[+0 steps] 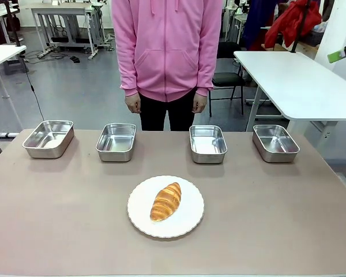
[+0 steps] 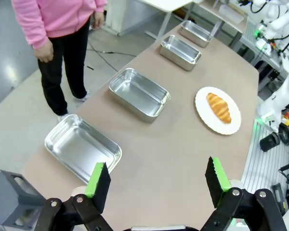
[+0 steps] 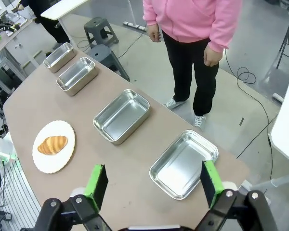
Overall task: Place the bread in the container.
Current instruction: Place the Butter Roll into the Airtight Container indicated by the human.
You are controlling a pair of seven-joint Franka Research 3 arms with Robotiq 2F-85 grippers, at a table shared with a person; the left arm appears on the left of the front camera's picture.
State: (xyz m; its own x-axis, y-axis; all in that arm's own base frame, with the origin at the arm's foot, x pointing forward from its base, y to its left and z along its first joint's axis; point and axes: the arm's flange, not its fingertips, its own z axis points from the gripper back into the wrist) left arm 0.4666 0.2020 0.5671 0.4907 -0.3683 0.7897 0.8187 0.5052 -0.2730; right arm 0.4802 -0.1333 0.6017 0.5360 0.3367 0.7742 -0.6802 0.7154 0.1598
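Now the left tool [image 2: 156,168] and right tool [image 3: 153,169] hover high over the desk [image 1: 277,219], both released; bread [image 1: 165,201] sits on plate [image 1: 139,218].

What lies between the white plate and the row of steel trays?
Nothing but bare brown table; the front view shows the plate and the trays well apart.

front camera faces person [image 1: 166,52] across table [image 1: 277,219]; wrist cameras high, sharing plate [image 3: 50,163].

The brown surface [image 1: 57,231] carries four steel trays [image 1: 48,138] [image 1: 116,141] [image 1: 207,143] [image 1: 275,142] in one row along its far side, each apart from the next. Nearer, about the middle, lies a round white plate [image 1: 139,216].
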